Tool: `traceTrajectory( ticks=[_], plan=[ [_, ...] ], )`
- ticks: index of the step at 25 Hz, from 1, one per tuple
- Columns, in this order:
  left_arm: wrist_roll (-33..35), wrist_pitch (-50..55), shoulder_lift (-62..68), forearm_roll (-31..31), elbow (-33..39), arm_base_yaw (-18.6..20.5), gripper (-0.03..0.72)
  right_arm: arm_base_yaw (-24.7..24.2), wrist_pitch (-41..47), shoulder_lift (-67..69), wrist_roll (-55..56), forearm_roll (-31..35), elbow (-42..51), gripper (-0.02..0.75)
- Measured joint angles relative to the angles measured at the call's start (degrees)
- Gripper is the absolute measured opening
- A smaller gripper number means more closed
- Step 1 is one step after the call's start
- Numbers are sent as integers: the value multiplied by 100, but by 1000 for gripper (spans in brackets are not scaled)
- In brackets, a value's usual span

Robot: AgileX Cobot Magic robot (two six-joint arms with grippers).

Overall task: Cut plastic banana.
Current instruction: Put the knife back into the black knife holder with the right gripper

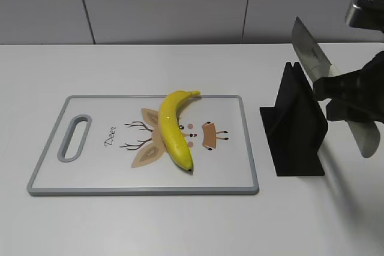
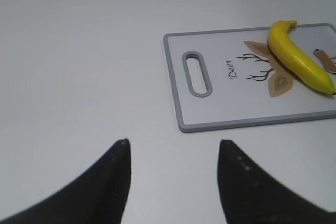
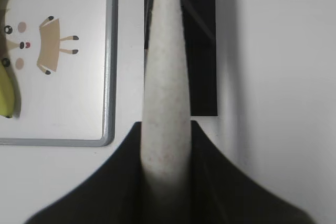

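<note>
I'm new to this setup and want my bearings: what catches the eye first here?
The bright yellow banana lies diagonally on a grey-rimmed cutting board with a deer drawing. To its right, the right gripper holds a knife above a black knife stand.

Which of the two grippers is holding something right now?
The right gripper: it is shut on the knife above the black stand. The left gripper is open and empty.

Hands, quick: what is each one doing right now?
Left hand: open, holding nothing, over bare table.
Right hand: closed on the knife by its pale handle, above the black knife stand.
</note>
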Motion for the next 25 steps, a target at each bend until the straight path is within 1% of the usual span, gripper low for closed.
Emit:
traceTrajectory(
  ticks=[9, 15, 25],
  plan=[
    [0, 0, 0, 0, 0, 0, 517, 0, 79, -14, -48, -56, 0, 179],
    [0, 0, 0, 0, 0, 0, 517, 9, 74, 210, -279, 95, 0, 179],
    [0, 0, 0, 0, 0, 0, 517, 9, 138, 307, -321, 52, 7, 179]
  ],
)
